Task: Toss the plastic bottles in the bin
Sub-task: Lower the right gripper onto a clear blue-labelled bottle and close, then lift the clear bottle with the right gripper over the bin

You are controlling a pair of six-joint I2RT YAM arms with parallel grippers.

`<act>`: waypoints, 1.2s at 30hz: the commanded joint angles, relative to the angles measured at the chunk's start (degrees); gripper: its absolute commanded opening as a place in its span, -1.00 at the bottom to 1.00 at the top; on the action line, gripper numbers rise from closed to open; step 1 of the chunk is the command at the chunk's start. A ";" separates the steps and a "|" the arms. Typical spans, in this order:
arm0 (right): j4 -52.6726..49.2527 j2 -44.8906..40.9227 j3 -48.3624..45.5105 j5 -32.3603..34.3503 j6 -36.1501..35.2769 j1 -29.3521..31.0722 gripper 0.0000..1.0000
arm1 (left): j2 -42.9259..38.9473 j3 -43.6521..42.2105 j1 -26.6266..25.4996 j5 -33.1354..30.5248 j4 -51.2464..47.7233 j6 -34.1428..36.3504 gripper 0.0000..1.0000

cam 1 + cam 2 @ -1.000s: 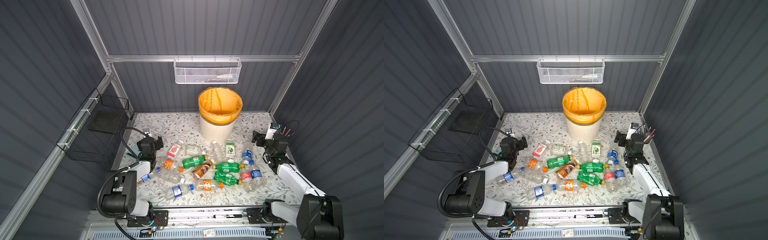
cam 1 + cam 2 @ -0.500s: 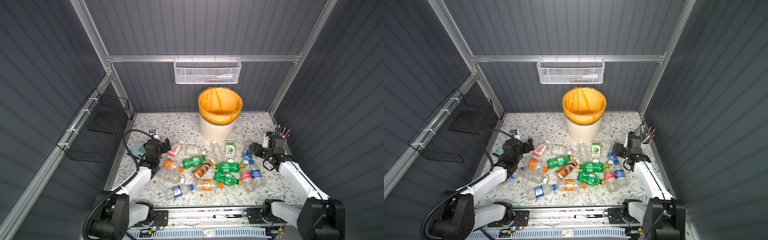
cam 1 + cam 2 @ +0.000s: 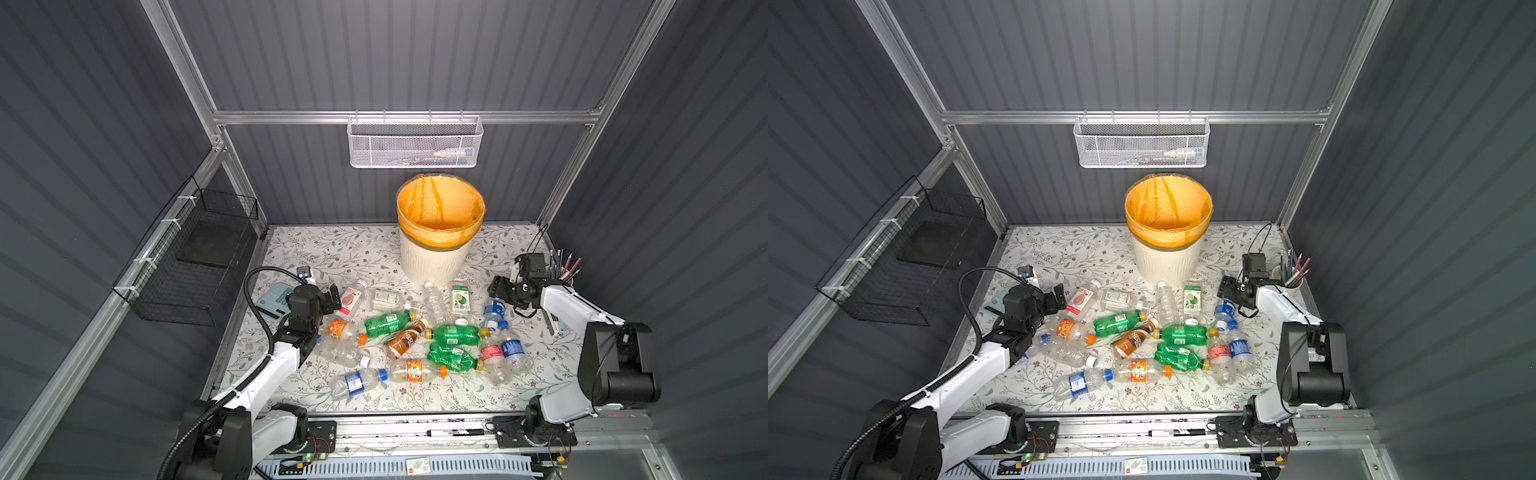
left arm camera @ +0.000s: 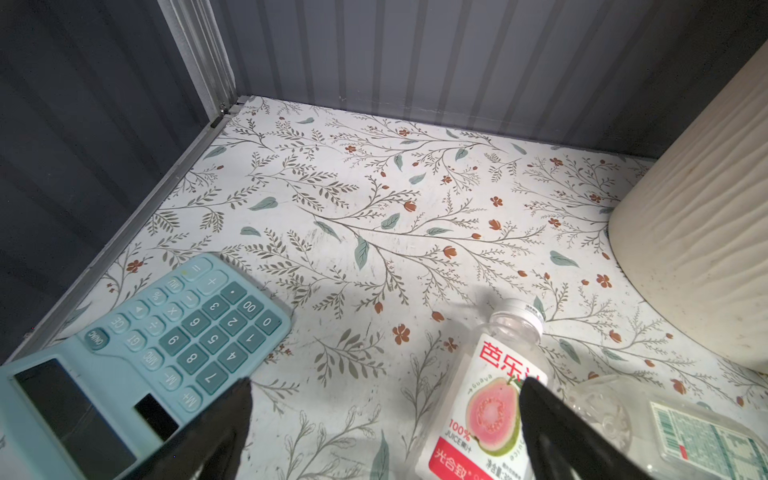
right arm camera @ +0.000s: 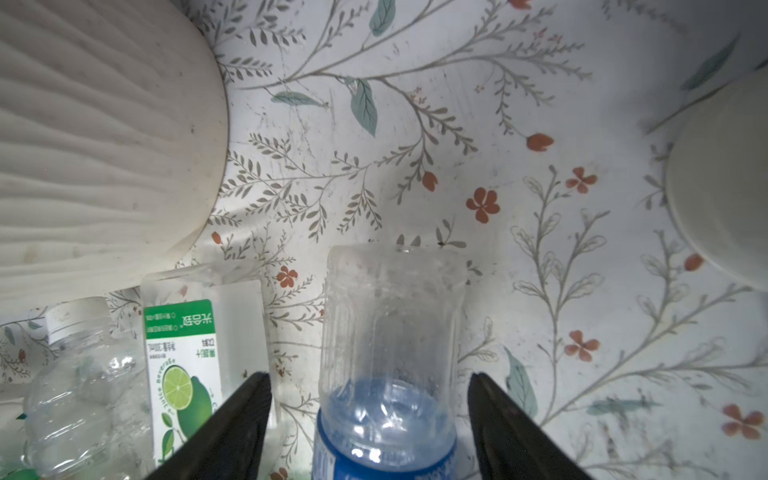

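Observation:
Several plastic bottles [image 3: 415,332] lie scattered on the flowered mat in both top views, in front of the bin [image 3: 436,257], which stands at the back with an orange bag over its rim. My left gripper [image 4: 386,388] is open, low over the mat. One finger is over the guava-juice bottle [image 4: 490,399], the other at the calculator's edge. My right gripper [image 5: 368,378] is open and straddles a clear bottle with a blue label [image 5: 390,332]. A gap shows on each side of that bottle. In a top view this gripper [image 3: 496,289] sits to the right of the bin.
A light-blue calculator [image 3: 274,299] lies at the left edge of the mat. A white pencil cup [image 3: 565,276] stands by the right wall, close to my right arm. A white mesh basket [image 3: 415,143] hangs above the bin, and a black wire basket [image 3: 195,266] on the left wall.
Both arms have moved. The left gripper moved right toward the guava-juice bottle. The right gripper came down over the blue-label bottle and its jaws have narrowed.

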 commanded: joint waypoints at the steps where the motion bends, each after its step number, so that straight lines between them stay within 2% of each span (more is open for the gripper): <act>1: -2.91 1.97 2.04 0.28 0.02 0.29 0.52 | -1.50 -0.90 -0.11 -1.47 -1.95 -1.15 1.00; 7: -3.56 5.28 3.44 0.19 0.04 0.55 0.48 | -2.34 -1.02 -0.11 -1.68 -2.88 -1.36 0.99; 13: -3.88 8.31 5.30 -0.60 -0.24 0.68 0.35 | -2.91 -1.42 -0.11 -1.69 -3.66 -1.96 0.99; 22: -3.04 7.91 6.90 -1.79 -0.07 0.66 -0.14 | -3.16 -1.85 -0.11 -2.24 -3.71 -2.37 1.00; 25: -1.17 4.55 6.91 -1.50 0.02 0.68 -0.15 | -3.04 -1.81 -0.11 -2.44 -3.62 -2.59 1.00; 28: 0.83 -2.50 7.10 0.29 0.28 0.56 -0.19 | -3.00 -1.97 -0.11 -2.43 -3.53 -2.70 0.99; 32: 3.87 -14.12 8.76 5.24 1.31 0.26 -0.27 | -2.99 -2.20 -0.11 -2.42 -3.00 -2.96 1.00; 36: 8.16 -23.98 11.13 10.63 2.49 -0.03 -0.25 | -2.77 -2.45 -0.11 -2.13 -2.56 -3.07 1.00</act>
